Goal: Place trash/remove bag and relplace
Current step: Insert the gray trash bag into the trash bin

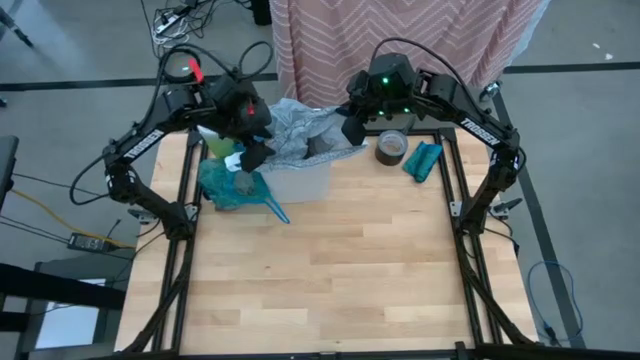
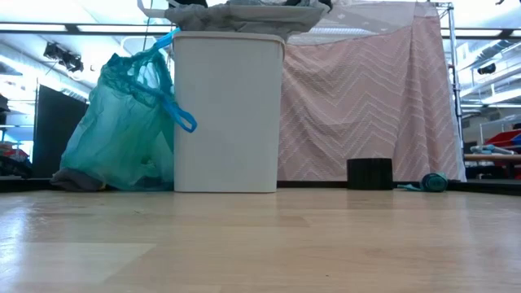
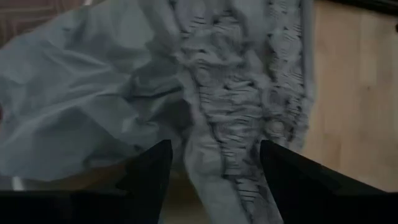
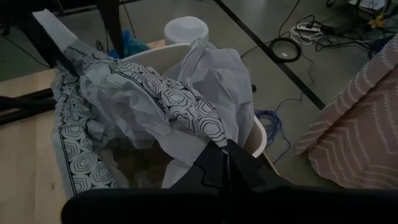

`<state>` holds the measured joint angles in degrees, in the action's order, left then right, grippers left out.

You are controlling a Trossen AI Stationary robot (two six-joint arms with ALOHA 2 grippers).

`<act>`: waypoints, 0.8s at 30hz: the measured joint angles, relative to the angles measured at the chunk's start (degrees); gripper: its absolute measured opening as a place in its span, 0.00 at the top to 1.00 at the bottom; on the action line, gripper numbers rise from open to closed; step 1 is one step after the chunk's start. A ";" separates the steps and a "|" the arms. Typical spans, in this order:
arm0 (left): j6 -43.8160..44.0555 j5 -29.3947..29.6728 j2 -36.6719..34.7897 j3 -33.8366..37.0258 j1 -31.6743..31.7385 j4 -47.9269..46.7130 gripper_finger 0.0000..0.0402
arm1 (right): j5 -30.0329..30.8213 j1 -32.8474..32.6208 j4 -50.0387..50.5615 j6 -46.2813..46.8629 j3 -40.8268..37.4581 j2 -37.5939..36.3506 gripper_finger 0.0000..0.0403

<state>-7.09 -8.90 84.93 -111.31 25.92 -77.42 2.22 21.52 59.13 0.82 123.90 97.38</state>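
step in hand: the two arms are fitting a fresh pale grey patterned liner (image 1: 300, 135) over the white bin (image 1: 300, 183), which is sitting at roughly 11 o'clock from the table's middle

left gripper (image 3: 211, 163): hovering over the bin's left side with its fingers spread apart and a gathered fold of the grey liner running between them; they aren't pinching it, so basically holding nothing

right gripper (image 4: 225, 163): fingers pressed together on the liner's edge at the bin's right rim, so it's gripping the plastic

doing it well: probably best for the right one to keep the edge taut while the left one closes on the loose fold and drags it out over the near rim; pulling too hard looks likely to tip a light bin or tear thin plastic

teal bag (image 2: 122, 130): already out of the bin, slumping on the table touching the bin's left wall, around 10 o'clock from the table's middle

bag's axis: in the low view it's standing more or less upright, leaning toward the bin, neck up, tie tails (image 2: 175, 110) trailing toward 5 o'clock in the overhead view

trash: can't tell, presumably inside the teal bag
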 joint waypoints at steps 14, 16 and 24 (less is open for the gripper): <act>-0.37 -7.69 -0.11 0.72 -0.03 -1.60 0.48 | -0.02 0.02 -1.14 -0.99 0.00 0.00 1.00; -0.29 -6.75 -0.09 0.98 -0.03 -1.78 0.53 | -0.02 0.02 -1.56 -1.01 0.00 0.00 1.00; -0.22 -5.06 -0.11 0.98 -0.05 -1.78 0.78 | -0.02 0.02 -3.70 -0.94 0.00 0.00 1.00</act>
<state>-7.31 -13.96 84.82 -110.32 25.87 -79.20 2.20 21.54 55.43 -0.12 123.90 97.38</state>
